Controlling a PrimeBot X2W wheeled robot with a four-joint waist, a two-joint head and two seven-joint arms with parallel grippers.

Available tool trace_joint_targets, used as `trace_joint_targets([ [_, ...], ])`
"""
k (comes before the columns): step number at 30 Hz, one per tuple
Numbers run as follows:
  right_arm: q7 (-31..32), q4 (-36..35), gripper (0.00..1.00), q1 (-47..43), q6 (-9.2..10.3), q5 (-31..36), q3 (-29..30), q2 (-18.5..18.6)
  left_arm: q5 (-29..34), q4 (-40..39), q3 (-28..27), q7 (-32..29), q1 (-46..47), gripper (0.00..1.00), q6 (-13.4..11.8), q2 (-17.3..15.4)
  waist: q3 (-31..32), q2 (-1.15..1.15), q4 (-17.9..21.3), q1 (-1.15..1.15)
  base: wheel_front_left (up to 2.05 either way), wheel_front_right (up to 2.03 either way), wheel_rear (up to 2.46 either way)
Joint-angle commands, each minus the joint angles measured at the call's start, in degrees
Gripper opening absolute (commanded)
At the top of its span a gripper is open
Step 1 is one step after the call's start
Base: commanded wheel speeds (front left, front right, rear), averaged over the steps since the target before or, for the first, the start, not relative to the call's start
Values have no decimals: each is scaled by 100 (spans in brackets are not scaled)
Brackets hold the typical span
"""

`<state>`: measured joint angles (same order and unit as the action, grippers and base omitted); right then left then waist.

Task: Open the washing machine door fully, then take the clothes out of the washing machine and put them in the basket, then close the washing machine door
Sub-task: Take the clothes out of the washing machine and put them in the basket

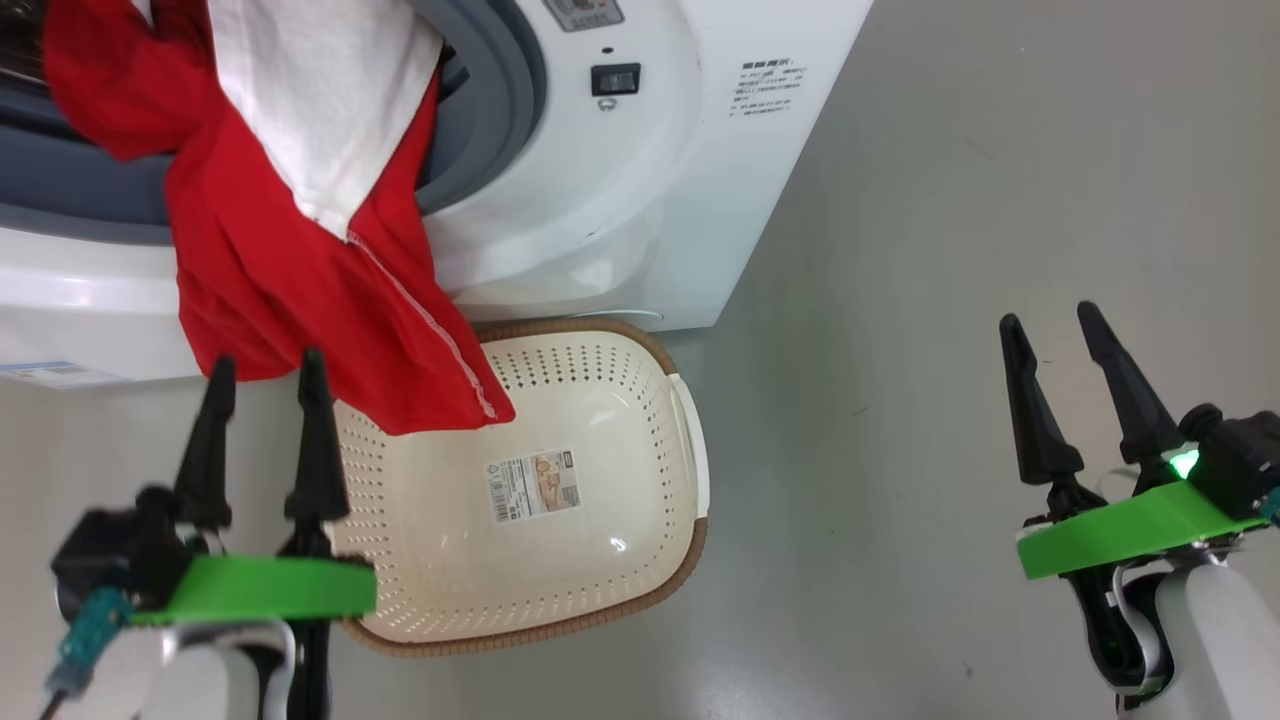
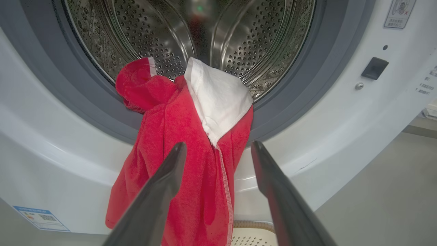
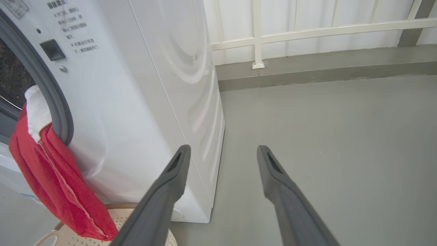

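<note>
The clothes point(image 1: 290, 260) hung out of the washing machine point(image 1: 640, 200), draped over its grey gasket point(image 2: 280, 112) (white lining turned outward). Their red hem dangled above the far-left corner of the basket point(image 1: 690, 560). The basket stood on the floor point(image 1: 950, 200), close against the machine's front. The left claw point(image 1: 267, 358) was spread, fingers pointing at the hanging cloth; whether they touched it could not be told. The right claw point(image 1: 1048, 314) was spread too, well apart over the floor.
</note>
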<state>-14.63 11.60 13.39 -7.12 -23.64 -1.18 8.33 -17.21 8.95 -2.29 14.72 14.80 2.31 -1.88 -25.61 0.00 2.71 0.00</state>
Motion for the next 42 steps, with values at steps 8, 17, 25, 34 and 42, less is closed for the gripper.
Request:
trace_joint_targets([
  [8, -37, -128, 100, -86, -36, 34, -206, 5, 577, 681, -283, 28, 1107, 100, 82, -130, -113, 0, 9, 0, 0, 0, 0],
  [17, -37, -132, 100, 22, -36, 15, -229, -28, 829, 2468, -183, -20, 2780, 100, 76, -450, -285, 0, 114, 0, 0, 0, 0],
  [25, -37, -153, 100, 118, -36, 13, -215, -74, 880, 3963, -86, -522, 3996, 100, 32, -715, -462, 0, 206, 0, 0, 0, 0],
  [34, -37, -164, 100, 168, -36, 24, -219, -111, 764, 5206, -55, -1119, 4793, 100, 117, -910, -536, 0, 251, 0, 0, 0, 0],
  [42, -37, -170, 100, 203, -36, 17, -214, -101, 690, 5730, 1, -1121, 5085, 49, 206, -934, -557, 0, 245, 0, 0, 0, 0],
])
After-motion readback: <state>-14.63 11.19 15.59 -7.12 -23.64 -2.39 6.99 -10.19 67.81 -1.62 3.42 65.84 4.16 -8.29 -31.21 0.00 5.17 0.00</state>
